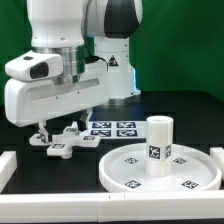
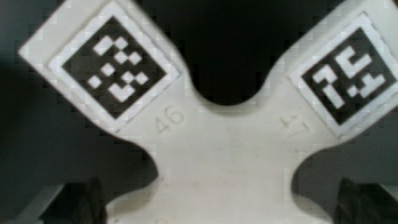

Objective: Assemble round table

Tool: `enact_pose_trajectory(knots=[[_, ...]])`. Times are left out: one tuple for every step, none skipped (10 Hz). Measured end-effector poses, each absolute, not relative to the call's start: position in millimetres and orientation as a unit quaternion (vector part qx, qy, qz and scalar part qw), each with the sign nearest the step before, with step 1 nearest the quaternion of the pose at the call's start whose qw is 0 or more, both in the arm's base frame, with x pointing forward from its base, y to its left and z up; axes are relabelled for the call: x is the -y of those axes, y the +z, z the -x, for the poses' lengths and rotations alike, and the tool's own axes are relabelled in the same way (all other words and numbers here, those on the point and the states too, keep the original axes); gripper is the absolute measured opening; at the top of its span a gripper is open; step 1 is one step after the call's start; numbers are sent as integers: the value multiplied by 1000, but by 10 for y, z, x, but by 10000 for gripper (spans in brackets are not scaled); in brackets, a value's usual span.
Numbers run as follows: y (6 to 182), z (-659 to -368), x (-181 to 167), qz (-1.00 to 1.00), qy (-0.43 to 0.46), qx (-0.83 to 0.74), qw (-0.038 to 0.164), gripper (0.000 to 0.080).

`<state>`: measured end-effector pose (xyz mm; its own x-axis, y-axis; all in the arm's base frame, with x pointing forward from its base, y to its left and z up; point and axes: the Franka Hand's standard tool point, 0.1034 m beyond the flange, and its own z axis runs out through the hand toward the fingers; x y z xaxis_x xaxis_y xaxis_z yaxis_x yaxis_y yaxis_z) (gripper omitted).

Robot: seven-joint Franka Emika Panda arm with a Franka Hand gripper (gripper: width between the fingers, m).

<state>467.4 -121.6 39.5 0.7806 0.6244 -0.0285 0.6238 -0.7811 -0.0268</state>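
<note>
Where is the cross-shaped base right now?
In the exterior view, the cross-shaped base lies on the table at that view's left, beneath the pincer, with the marker board just to its right.

Pretty plain setup: a matte black desk with a green backdrop behind the far edge. Chunky white border blocks line the near edge. The marker board lies flat mid-desk. The light is soft, with a faint sheen on the desktop.
</note>
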Motion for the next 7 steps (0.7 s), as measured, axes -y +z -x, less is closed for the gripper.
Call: enact_pose_trajectory(knots=[[390, -4671, 1215, 944, 18, 331, 8, 649], [381, -4665, 1214, 943, 19, 331, 9, 649], [372, -4660, 1214, 943, 20, 331, 9, 649], [364, -4656, 1215, 944, 21, 331, 9, 649], [359, -4654, 1215, 944, 21, 331, 10, 649], [349, -4649, 1213, 943, 22, 331, 10, 649], [338, -4643, 1210, 943, 23, 331, 11, 649]])
